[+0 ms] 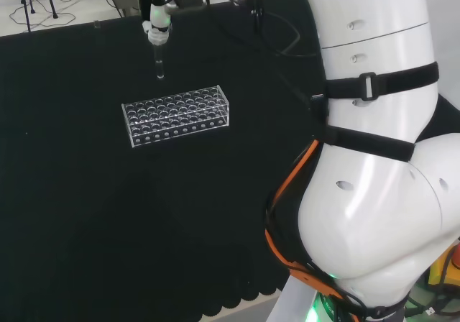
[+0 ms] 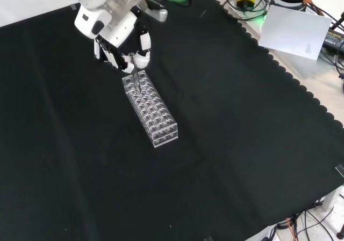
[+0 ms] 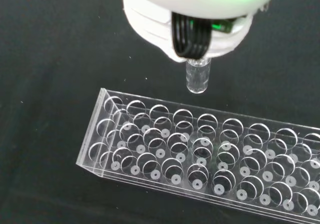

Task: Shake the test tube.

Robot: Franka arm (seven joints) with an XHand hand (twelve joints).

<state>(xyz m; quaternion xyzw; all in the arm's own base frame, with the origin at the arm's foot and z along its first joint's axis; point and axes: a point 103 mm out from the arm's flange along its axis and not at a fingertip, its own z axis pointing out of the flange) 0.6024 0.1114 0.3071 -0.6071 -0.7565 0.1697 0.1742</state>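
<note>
While the tube hangs clear of the rack, these are the notes from bench side.

Hand: hand (image 2: 124, 47) has its fingers curled round the top of the tube (image 1: 159, 62), pinching it near the mouth; nothing else is held.
Tube: upright, lifted in the air, its lower end free. Head view puts it above and beyond the rack (image 1: 177, 115); front view shows it over the rack's far end. Contents cannot be made out.
Rack: clear, on the cloth (image 2: 226, 144), wells look empty from the wrist view.
Risk, slip: the grip sits high on smooth glass, so I judge a brisk shake could let the tube slide out or swing.
Risk, strike: the tube's bottom hangs near the rack top; a wide or low shake could knock the rack or crack the tube.
Risk, spill: the mouth seems uncapped; if there is liquid, it could splash out.
</note>
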